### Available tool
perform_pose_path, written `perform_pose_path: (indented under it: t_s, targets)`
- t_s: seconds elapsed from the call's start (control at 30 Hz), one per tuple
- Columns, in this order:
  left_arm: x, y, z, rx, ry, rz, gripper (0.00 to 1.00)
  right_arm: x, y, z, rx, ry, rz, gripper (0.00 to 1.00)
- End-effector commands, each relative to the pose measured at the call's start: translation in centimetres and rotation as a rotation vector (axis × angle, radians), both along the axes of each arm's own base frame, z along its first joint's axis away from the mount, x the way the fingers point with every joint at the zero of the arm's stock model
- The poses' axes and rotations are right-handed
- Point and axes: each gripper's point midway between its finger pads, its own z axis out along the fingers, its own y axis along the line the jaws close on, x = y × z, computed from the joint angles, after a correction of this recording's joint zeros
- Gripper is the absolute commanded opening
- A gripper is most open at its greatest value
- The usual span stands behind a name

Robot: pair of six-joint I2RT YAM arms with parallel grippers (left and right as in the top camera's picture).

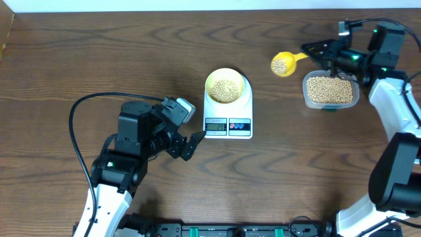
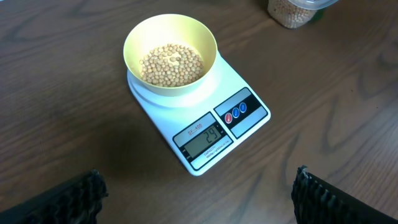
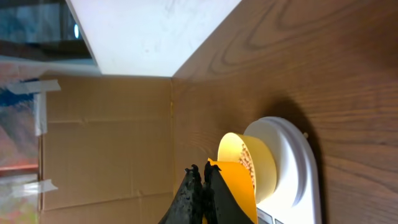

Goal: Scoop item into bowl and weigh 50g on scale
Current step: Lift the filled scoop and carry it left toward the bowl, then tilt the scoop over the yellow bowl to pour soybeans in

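left gripper (image 1: 192, 146): jaws released, spread wide, nothing between them. in the left wrist view only the two fingertips (image 2: 68, 199) show, at the bottom corners, with bare table (image 2: 62, 112) between them. the scale (image 1: 245, 105) sits just ahead of those open jaws, front edge nearest the tips, no contact. the display (image 2: 205, 137) faces the jaws and reads what looks like 29. two round buttons (image 2: 239, 111) sit next to it on the same front edge.

bowl (image 1: 208, 84): pale yellow, upright, on the scale's platform, on the far side of the scale from the left jaws. beans (image 1: 225, 91) cover its bottom in a shallow layer, well below the rim.

right gripper (image 1: 310, 50): jaws clenched on the handle of the yellow scoop (image 1: 283, 64). the scoop head sticks out past the fingertips toward the scale and carries a small load of beans. cannot tell if the head touches the table. in the right wrist view the fingers (image 3: 193, 199) are pressed together with the scoop right beside them. the bowl and scale lie beyond the tips, well apart.

clear container (image 1: 305, 92): just beside the right jaws, back on the wrist side rather than out front, nearly full of beans. the scoop head is outside it, between container and scale, nearer the container.

cardboard (image 3: 106, 137) shows past the table edge, far beyond the right jaws.
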Motion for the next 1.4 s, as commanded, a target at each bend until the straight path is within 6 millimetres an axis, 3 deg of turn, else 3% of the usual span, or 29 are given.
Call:
perform_pose_path:
  t_s: [0.0,0.2,0.5,0.8,1.37]
  targets:
    - [0.0,0.2,-0.4,-0.001,0.015,0.018,0.98,0.0,1.8,-0.6,-0.008,0.018,0.021,0.01]
    - [0.0,0.2,-0.4,-0.001,0.015,0.018,0.98,-0.7,5.2,-0.7,-0.032,-0.007,0.093,0.01]
    - [0.0,0.2,-0.4,-0.001,0.015,0.018,0.98,-0.6,7.4,-1.3,-0.09,-0.031,0.096,0.01]
    - [0.0,0.2,-0.4,-0.001,0.015,0.018,0.98,-0.7,8.5,-1.2,-0.096,-0.047,0.113,0.01]
    - [0.0,0.2,-0.4,-0.002,0.015,0.017,0.98,1.0,8.7,-0.7,-0.161,-0.13,0.039,0.01]
